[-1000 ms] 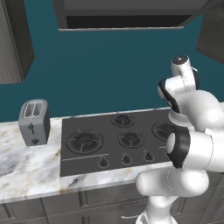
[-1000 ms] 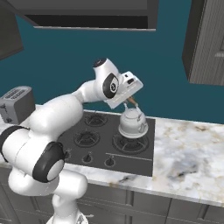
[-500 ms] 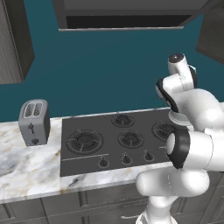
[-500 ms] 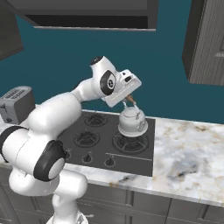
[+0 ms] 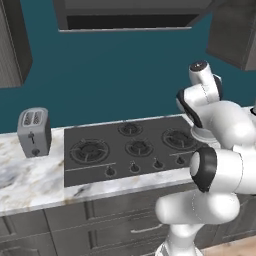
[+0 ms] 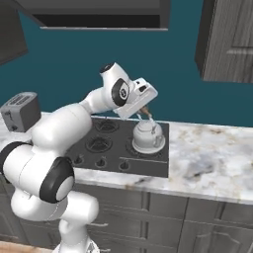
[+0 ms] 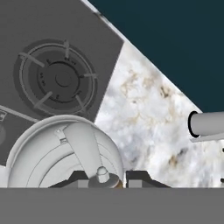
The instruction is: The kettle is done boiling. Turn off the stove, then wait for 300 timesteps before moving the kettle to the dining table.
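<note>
Hovering right over the small whitish round kettle (image 6: 147, 136), the two-finger pincer (image 7: 102, 179) has barely shifted in the last second; its dark tips flank the handle, apparently closed, gripping it. Directly beneath it, the kettle hangs above the flat dark-grey gas cooktop (image 5: 127, 147). Further out lies veined marble counter (image 6: 212, 158). I'd guess the carry to the dining table has started.
</note>
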Robot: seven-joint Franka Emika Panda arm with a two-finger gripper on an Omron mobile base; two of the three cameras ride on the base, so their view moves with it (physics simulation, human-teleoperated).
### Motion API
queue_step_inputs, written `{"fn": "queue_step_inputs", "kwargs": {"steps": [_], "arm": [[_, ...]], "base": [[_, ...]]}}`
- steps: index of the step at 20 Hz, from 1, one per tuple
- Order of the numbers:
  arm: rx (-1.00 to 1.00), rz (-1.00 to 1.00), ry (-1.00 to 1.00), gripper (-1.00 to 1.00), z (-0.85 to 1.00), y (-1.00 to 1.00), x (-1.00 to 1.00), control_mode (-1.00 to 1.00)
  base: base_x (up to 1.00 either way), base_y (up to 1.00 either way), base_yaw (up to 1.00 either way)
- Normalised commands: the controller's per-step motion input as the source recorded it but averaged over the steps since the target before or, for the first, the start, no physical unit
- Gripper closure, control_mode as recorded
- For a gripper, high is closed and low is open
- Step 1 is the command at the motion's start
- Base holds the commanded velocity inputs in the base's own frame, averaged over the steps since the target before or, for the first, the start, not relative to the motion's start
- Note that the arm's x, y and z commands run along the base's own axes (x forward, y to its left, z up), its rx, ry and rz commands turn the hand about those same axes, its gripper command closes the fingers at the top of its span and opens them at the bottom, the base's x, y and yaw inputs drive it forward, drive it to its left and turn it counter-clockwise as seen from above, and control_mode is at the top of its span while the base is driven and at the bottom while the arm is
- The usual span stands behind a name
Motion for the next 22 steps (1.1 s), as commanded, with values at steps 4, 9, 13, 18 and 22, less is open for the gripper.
{"fn": "queue_step_inputs", "kwargs": {"steps": [4, 9, 13, 18, 22], "arm": [[0.00, 0.00, 0.00, 1.00, 0.00, 0.00, 0.00, 1.00], [0.00, 0.00, 0.00, 1.00, 0.00, 0.00, 0.00, 1.00], [0.00, 0.00, 0.00, 1.00, 0.00, 0.00, 0.00, 1.00], [0.00, 0.00, 0.00, 1.00, 0.00, 0.00, 0.00, 1.00], [0.00, 0.00, 0.00, 1.00, 0.00, 0.00, 0.00, 1.00]], "base": [[-0.49, 0.00, -0.32], [-0.45, 0.00, -0.39], [-0.39, 0.00, -0.42], [-0.24, 0.00, -0.44], [-0.05, 0.00, -0.48]]}}
